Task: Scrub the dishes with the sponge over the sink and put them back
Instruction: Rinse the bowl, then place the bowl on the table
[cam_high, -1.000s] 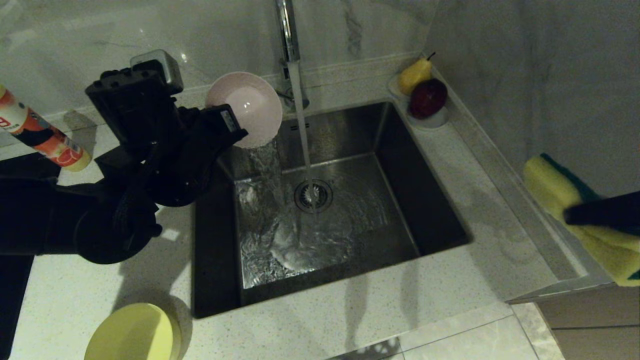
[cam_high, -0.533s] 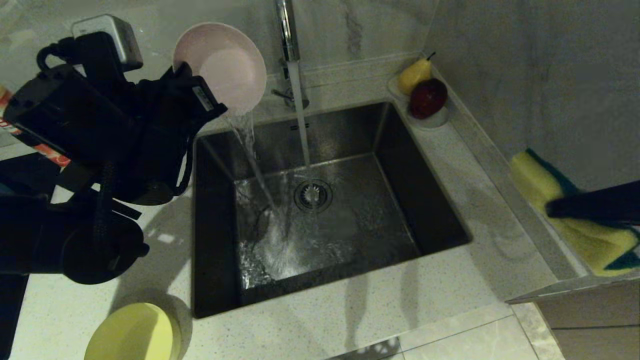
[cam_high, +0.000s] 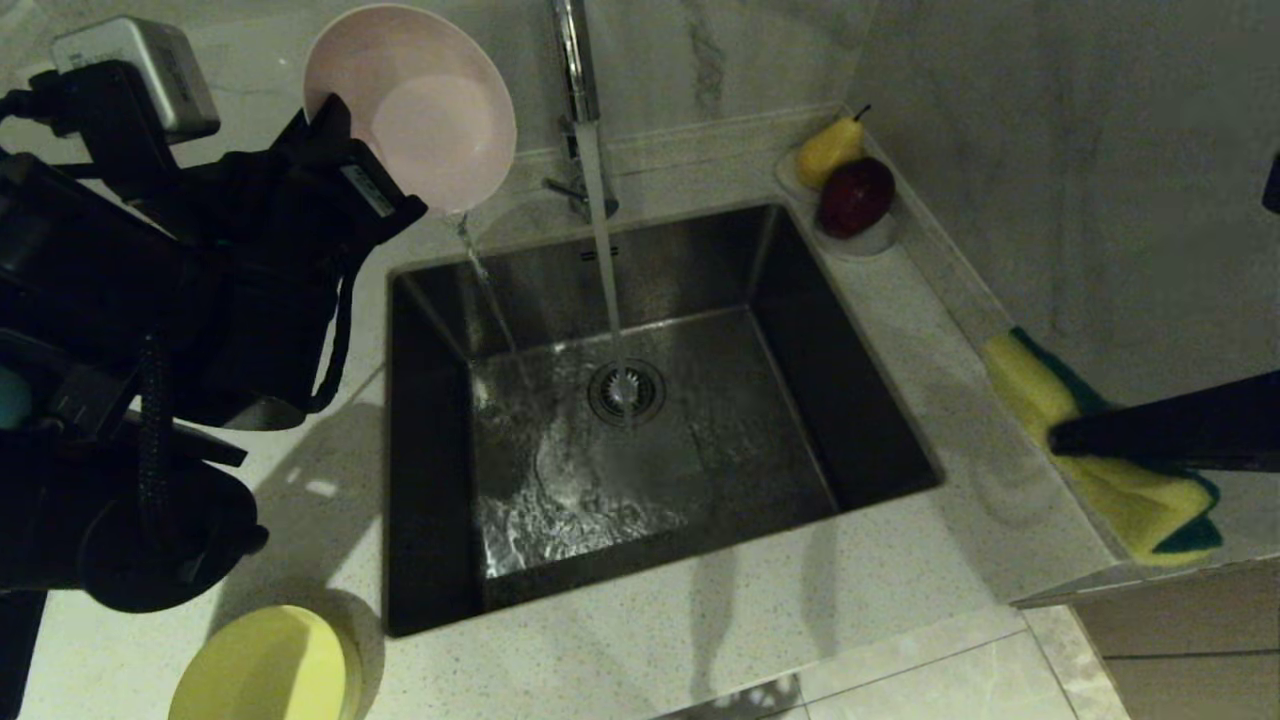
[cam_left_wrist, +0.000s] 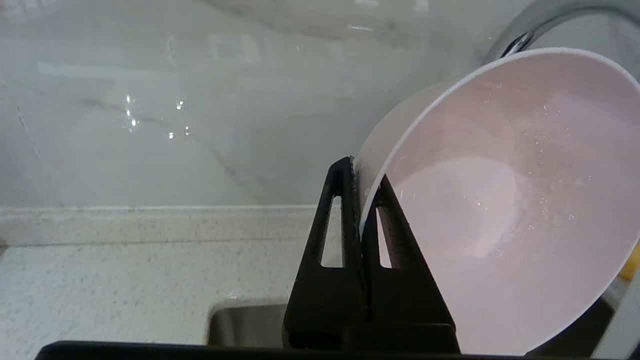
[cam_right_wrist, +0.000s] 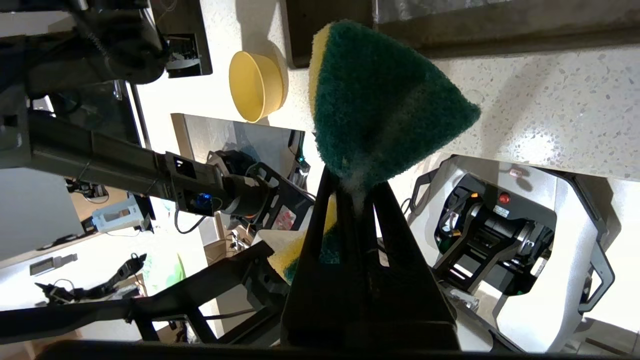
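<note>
Two hands are engaged. At ten o'clock, the pink bowl (cam_high: 415, 105) is pinched by its rim in the left hand (cam_high: 345, 165), tilted, draining into the sink (cam_high: 870, 400); a slip is risked. At three o'clock, the sponge (cam_high: 1110, 470) is clamped in the right hand (cam_right_wrist: 357, 197).

I can read no text anywhere around me. A small white label (cam_high: 365, 190) sits on my left gripper (cam_high: 335, 110), but its print is too small to make out. The grey camera block (cam_high: 135, 75) on that wrist bears a faint marking along its side that I cannot read either.
</note>
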